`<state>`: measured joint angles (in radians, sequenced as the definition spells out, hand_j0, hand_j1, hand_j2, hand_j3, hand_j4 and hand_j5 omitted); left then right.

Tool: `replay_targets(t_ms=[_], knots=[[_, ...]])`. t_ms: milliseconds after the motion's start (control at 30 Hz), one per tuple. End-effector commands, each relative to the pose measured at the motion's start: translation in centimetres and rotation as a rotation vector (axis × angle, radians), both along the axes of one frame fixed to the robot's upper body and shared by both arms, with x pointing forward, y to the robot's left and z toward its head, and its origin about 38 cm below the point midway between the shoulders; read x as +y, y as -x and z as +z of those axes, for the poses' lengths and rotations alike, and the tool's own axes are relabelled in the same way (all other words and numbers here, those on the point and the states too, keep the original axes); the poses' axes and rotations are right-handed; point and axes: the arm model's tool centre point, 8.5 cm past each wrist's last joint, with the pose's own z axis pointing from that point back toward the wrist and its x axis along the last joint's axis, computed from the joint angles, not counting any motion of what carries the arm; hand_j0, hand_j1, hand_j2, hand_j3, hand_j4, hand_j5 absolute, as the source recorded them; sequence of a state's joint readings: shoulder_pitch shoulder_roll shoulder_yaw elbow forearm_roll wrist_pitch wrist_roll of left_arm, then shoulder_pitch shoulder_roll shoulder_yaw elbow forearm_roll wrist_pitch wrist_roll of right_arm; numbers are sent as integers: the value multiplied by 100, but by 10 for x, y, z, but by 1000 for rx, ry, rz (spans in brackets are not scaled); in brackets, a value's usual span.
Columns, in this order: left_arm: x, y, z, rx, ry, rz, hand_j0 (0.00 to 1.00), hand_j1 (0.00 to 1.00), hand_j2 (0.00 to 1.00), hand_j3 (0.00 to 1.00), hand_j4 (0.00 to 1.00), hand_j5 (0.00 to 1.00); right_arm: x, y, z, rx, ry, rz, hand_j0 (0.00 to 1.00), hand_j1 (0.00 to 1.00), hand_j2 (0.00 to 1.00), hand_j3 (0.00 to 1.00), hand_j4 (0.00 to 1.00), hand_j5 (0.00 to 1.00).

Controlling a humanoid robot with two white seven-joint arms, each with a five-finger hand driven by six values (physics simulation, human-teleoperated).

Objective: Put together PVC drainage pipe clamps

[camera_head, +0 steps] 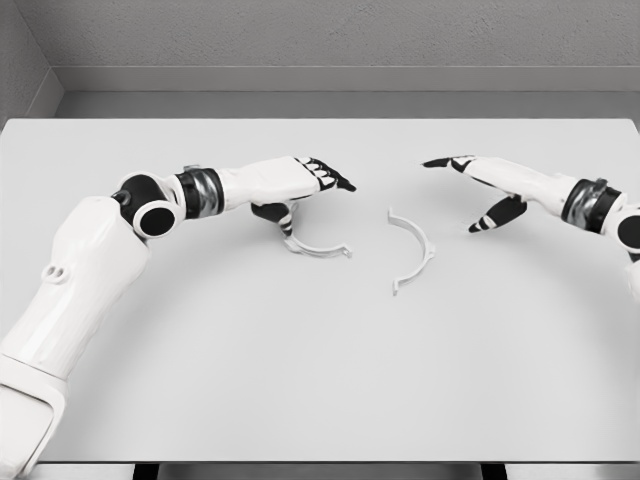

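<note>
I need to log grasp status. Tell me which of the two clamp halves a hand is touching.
The left clamp half, under the left hand, whose thumb reaches its middle. The right clamp half lies apart, untouched by the right hand.

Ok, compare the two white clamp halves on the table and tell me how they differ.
The left clamp half lies just under the left hand, its arc opening toward the far edge; the right clamp half lies apart from the right hand, its arc opening toward the left. The left one's middle sits by the thumb; the right one lies by itself. Both are thin white half rings, flat on the table.
</note>
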<state>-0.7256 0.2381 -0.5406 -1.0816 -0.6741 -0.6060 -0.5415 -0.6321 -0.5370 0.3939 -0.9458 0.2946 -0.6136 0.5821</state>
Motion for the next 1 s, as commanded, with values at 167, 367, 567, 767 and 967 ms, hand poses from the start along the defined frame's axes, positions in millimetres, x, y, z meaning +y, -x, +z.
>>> replay_targets(t_ms=[167, 367, 567, 767, 967], knots=[[22, -7, 0, -9, -42, 39, 100, 100, 100, 100, 100, 100, -39, 22, 2, -8, 26, -51, 100, 100, 100, 100, 100, 100], [30, -12, 7, -33, -62, 58, 100, 100, 100, 100, 100, 100, -30, 26, -2, -8, 15, -31, 100, 100, 100, 100, 100, 100], [16, -23, 10, -43, -96, 58, 100, 100, 100, 100, 100, 100, -15, 36, -15, 11, 17, 13, 100, 100, 100, 100, 100, 100], [23, -30, 8, -24, -102, 85, 100, 100, 100, 100, 100, 100, -1, 32, -4, -27, 0, 42, 100, 100, 100, 100, 100, 100], [7, -28, 2, -9, -97, 69, 100, 100, 100, 100, 100, 100, 21, 36, 5, -64, -24, 95, 100, 100, 100, 100, 100, 100]])
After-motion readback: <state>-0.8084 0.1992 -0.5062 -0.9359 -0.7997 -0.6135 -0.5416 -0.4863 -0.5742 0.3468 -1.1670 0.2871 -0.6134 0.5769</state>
